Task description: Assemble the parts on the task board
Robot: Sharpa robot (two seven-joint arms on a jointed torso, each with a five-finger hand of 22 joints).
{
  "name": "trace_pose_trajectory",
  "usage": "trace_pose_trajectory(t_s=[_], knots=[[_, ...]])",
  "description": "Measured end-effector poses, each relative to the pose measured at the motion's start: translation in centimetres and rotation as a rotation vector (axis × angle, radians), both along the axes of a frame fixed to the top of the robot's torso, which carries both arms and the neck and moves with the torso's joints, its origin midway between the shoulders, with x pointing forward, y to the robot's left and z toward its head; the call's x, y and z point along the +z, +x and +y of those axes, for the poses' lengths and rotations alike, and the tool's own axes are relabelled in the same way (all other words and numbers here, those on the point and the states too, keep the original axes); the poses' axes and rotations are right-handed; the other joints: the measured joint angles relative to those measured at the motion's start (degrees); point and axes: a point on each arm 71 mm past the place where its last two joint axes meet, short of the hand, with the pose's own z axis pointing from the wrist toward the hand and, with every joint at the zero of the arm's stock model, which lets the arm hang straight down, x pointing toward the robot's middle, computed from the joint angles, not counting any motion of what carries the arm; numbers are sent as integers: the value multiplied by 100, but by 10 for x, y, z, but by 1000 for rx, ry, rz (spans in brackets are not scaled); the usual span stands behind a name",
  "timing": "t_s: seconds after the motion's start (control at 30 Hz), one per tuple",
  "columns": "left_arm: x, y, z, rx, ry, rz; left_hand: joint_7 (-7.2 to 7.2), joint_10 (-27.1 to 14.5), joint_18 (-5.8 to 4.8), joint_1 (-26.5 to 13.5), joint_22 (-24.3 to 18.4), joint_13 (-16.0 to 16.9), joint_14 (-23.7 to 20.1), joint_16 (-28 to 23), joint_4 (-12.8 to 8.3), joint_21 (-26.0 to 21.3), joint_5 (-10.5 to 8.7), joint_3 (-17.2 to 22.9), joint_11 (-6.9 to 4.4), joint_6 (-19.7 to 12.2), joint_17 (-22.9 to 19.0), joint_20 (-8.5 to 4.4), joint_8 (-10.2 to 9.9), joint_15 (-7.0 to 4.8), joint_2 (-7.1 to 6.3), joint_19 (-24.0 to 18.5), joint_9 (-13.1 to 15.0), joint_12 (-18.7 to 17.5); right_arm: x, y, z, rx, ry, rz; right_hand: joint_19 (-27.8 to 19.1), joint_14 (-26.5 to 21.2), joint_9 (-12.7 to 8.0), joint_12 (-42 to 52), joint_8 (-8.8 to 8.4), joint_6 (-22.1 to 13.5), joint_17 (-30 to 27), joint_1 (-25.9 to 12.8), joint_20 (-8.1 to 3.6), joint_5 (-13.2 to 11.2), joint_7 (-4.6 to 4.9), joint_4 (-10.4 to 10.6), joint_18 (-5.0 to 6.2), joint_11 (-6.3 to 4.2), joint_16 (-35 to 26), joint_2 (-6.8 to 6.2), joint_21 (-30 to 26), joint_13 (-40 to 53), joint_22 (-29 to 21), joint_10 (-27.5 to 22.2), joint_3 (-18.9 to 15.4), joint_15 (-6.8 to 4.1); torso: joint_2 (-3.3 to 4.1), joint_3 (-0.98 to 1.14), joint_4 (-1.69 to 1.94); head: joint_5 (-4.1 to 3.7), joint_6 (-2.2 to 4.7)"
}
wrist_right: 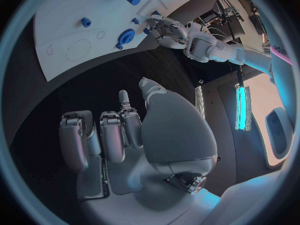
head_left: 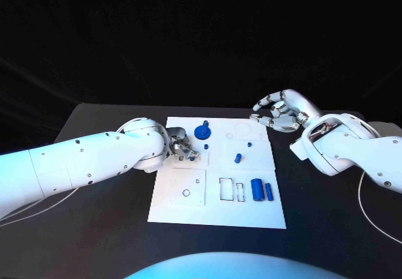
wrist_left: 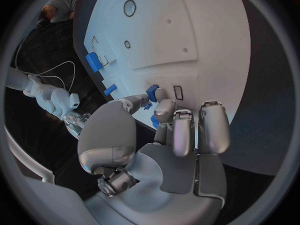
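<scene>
The robot's left hand [head_left: 179, 146] is down at the far-left part of the flat white rectangular task board [head_left: 184, 212], its silver fingers [wrist_left: 177, 130] drawn together around a small blue plastic piece [wrist_left: 152, 91] that peeks out just past the fingertips; from the wrist view it looks pinched between the thumb and the curled fingers, though how firmly I cannot tell. It seems held low and close to the board so that it can be lined up with a seat right under the fingertips, and a second bit of blue [wrist_left: 154, 121] shows just beneath the fingers, perhaps the same part's lower end or another piece already standing there. Just beyond the fingers stands a round blue gear-like part [head_left: 202, 131], and a small blue peg [head_left: 238, 157] lies a little further across the board. Well away from the left fingers, at the board's other side, two blue cylinders [head_left: 262, 190] lie side by side next to a row of rectangular outlines, probably waiting their turn. The right hand [head_left: 280, 113] hovers above the black counter [head_left: 335, 221] off the board's far right corner, its fingers [wrist_right: 109, 140] loosely curled with nothing in them, likely parked clear so the left has room. Judging by the loose parts, much of the assembly remains.
</scene>
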Motion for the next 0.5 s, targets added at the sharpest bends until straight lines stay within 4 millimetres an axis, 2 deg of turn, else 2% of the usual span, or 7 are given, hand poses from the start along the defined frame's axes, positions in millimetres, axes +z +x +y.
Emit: trace_pose_trajectory(t_s=[0.23,0.5], knots=[[1,-2,2,4,-8,5,21,-34,0,0,-7,-121,0,0,200,0,0,-382,31,-21,0,0,-67,0,0,0,16,-29,0,0,-1,-2,1,0,0,0,-6,-39,22,0,0,-59,0,-36,0,0,0,6,-34,2,-58,-1,0,-36,0,0,2,-5,0,-7,21],[5,-3,6,11,-28,6,21,-34,0,0,-8,-128,0,0,238,0,0,-467,31,-21,0,0,-67,0,0,0,18,-29,0,0,-1,-3,2,0,0,0,-11,-65,22,-38,-1,-82,0,-59,-3,0,0,4,-34,-19,-83,-1,-1,-37,0,0,2,-5,1,-16,30]])
